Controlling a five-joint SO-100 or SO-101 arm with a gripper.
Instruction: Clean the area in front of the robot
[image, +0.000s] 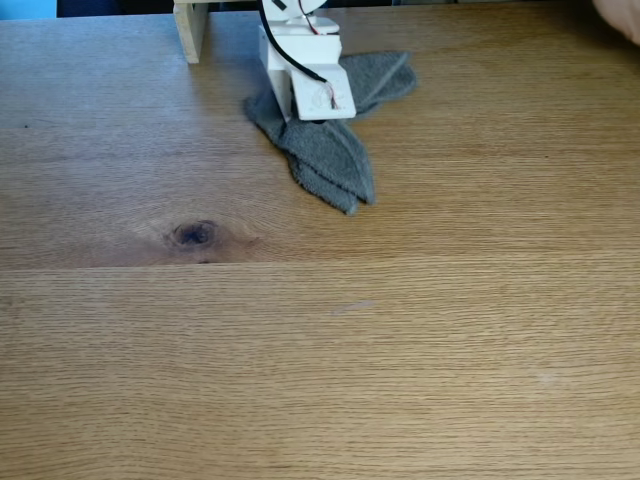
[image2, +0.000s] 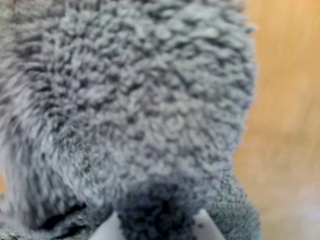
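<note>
In the wrist view we see the gripper (image2: 159, 225) clamped on the grey cloth (image2: 135, 100), 2 white fingertips (image2: 207, 225) flanking it. The robot (image: 300, 70) sits top centre on the oak tabletop (image: 320, 350).

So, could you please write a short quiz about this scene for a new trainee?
1. True or false: the grey terry cloth lies beside the dark knot, touching it.
2. In the wrist view, what fills most of the picture?
A. bare oak
B. grey cloth
C. the wooden post
3. Fill in: in the fixed view, the white arm stands over the ____.

Key:
1. False; bare oak tabletop lies between them.
2. B; the cloth bulges between the two white fingers.
3. cloth
</note>
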